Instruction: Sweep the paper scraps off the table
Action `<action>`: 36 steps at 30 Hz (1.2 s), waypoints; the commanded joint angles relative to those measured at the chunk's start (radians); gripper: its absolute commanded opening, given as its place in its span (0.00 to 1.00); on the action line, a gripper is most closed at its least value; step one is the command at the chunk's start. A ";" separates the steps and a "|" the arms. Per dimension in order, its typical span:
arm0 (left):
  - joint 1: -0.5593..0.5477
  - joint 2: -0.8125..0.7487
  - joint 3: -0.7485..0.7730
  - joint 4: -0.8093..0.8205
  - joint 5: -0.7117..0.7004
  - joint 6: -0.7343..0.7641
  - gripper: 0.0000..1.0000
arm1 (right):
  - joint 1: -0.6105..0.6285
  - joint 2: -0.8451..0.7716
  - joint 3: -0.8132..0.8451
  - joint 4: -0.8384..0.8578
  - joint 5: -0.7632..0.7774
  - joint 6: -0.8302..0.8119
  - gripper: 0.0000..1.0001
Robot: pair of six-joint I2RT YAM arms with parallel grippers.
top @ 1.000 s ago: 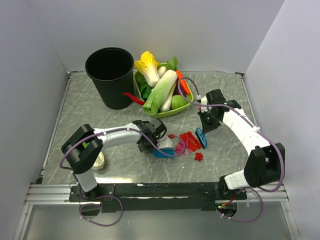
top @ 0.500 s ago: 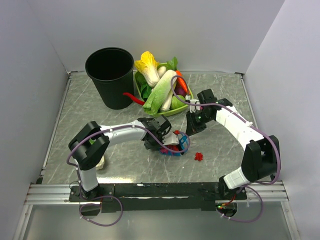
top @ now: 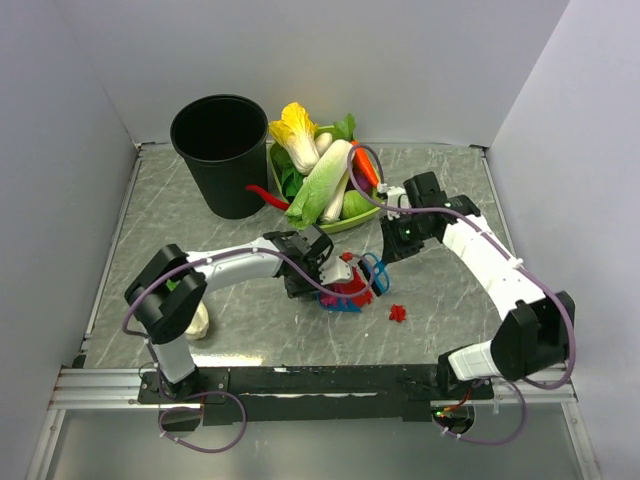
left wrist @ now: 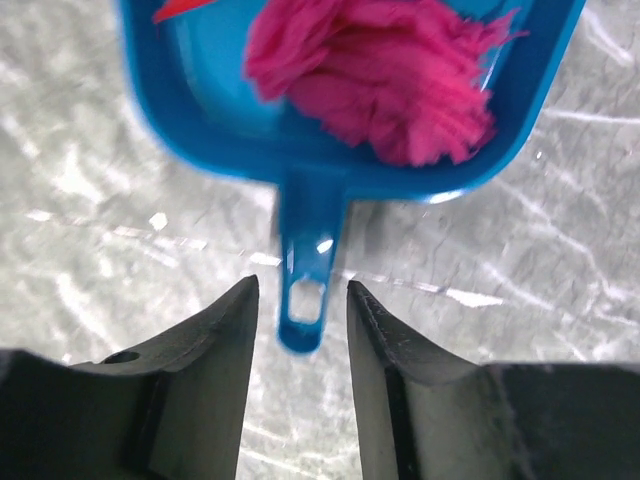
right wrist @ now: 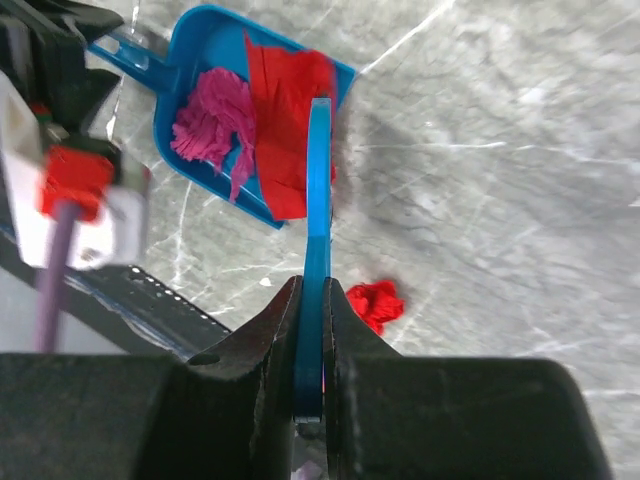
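A blue dustpan [top: 343, 304] lies on the table [top: 450, 290] with paper scraps in it: a magenta wad [left wrist: 390, 75] and red strips [right wrist: 285, 130]. Its handle [left wrist: 305, 290] sits between the fingers of my left gripper [left wrist: 302, 300], which is open and touches neither side. My right gripper [right wrist: 312, 285] is shut on a small blue brush [right wrist: 318, 190], whose tip rests at the dustpan's mouth. In the top view that brush [top: 376, 271] is just right of the pan. One crumpled red scrap [top: 398, 313] lies loose on the table, to the right of the brush [right wrist: 375, 303].
A black bin [top: 220, 150] stands at the back left. Next to it a green bowl [top: 350, 222] holds vegetables, with a red chili [top: 262, 193] beside it. A pale object [top: 197, 322] lies by the left arm's base. Grey walls enclose the table.
The brush has pushed the red strips left into the dustpan. My left gripper has opened off the dustpan handle. The right gripper has moved left and risen slightly.
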 commanded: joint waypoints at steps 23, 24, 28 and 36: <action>0.060 -0.016 -0.063 0.020 0.047 0.029 0.44 | -0.199 -0.161 -0.026 -0.209 0.255 0.125 0.00; 0.060 -0.014 -0.060 0.021 0.046 0.028 0.43 | -0.199 -0.158 -0.021 -0.218 0.249 0.133 0.00; 0.060 -0.004 -0.048 0.021 0.043 0.020 0.38 | -0.199 -0.116 0.009 -0.252 0.246 0.170 0.00; 0.060 0.023 0.004 -0.040 0.043 0.021 0.13 | -0.210 -0.064 -0.083 -0.251 0.219 0.265 0.00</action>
